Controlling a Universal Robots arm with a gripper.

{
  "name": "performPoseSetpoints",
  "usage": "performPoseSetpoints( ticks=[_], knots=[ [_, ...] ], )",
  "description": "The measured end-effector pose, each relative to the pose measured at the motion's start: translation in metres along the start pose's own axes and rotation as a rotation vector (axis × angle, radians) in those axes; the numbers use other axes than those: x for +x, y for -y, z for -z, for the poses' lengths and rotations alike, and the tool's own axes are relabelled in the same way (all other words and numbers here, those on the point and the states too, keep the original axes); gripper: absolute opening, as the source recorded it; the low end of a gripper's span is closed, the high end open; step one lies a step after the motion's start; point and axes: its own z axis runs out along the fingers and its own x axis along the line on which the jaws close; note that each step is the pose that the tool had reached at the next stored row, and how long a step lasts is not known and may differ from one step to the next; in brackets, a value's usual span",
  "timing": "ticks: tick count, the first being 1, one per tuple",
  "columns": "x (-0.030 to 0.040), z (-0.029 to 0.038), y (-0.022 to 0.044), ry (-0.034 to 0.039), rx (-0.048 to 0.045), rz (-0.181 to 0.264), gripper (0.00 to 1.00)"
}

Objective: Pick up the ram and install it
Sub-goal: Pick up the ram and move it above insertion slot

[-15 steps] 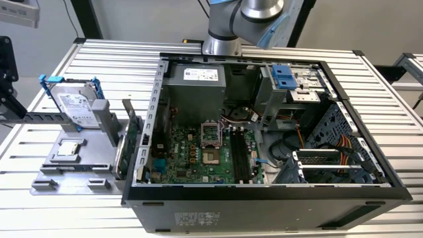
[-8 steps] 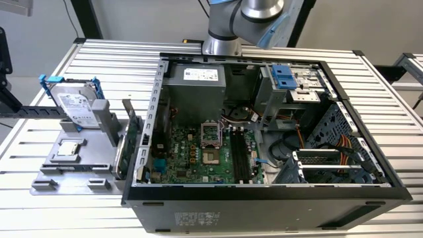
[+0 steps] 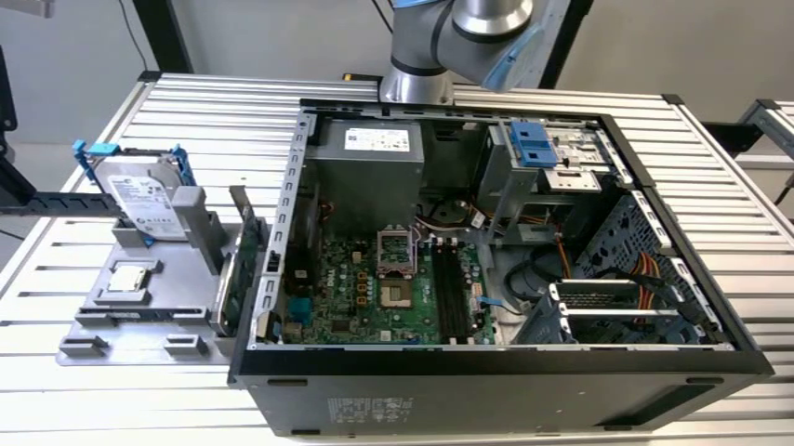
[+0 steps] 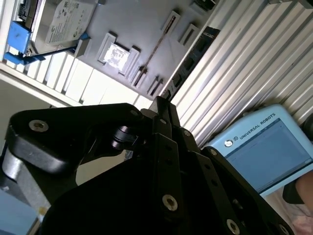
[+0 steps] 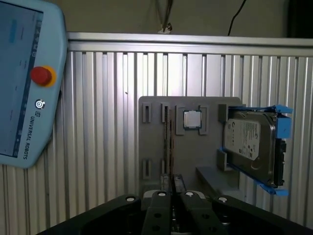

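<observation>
One ram (image 5: pixel 170 142) stands on edge in the grey fixture (image 5: pixel 205 152), at the exterior view's left of the case (image 3: pixel 496 367). Gripper (image 5: pixel 173 182) well above, jaws together, empty. Advice: you should part them, centre mid-stick, pinch flat faces.

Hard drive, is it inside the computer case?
No, the hard drive stands on the gray fixture beside the computer case.

Surface (image 3: pixel 74 400): carries the computer case (image 3: pixel 496 400), with the tray (image 3: pixel 137 318) just beside it at the exterior view's left.
Tray: holds the hard drive (image 3: pixel 143 209) behind the processor (image 3: pixel 128 279).
Ram (image 5: pixel 169 142): on edge in a tray slot, in front of the processor.
Case: motherboard (image 3: pixel 372 297) inside.
</observation>
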Motion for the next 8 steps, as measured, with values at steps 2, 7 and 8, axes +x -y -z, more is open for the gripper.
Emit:
performPoseSetpoints(
  ticks=[2,7,8],
  knots=[
    [-0.0001,0.0011,0.0000,0.0000,-0.0001,0.000,0.00],
    [-0.0002,0.0024,0.0000,-0.0002,-0.0002,0.000,0.00],
    [-0.0002,0.0024,0.0000,0.0000,-0.0001,0.000,0.00]
  ],
)
